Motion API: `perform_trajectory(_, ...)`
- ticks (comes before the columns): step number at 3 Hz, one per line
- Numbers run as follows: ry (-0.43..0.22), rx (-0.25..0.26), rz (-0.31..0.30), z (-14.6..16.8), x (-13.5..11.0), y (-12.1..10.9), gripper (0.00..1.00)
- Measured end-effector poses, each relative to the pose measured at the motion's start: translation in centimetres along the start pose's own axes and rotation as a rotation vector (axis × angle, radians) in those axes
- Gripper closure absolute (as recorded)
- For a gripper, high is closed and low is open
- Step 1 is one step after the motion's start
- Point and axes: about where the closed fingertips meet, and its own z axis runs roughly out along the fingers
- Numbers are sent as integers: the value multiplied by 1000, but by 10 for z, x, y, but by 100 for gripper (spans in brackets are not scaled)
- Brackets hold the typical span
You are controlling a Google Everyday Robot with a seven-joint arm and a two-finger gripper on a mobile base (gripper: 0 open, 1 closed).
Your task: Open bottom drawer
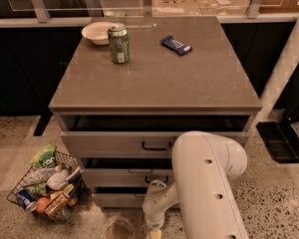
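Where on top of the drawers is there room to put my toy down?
The whole front half of the cabinet top, in front of the can and the blue packet, is bare. The back left is crowded with the bowl and can. The gripper hangs low by the bottom drawer.
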Motion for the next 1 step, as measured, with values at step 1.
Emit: perform_trajectory(1,0,0,0,0,0,0,0)
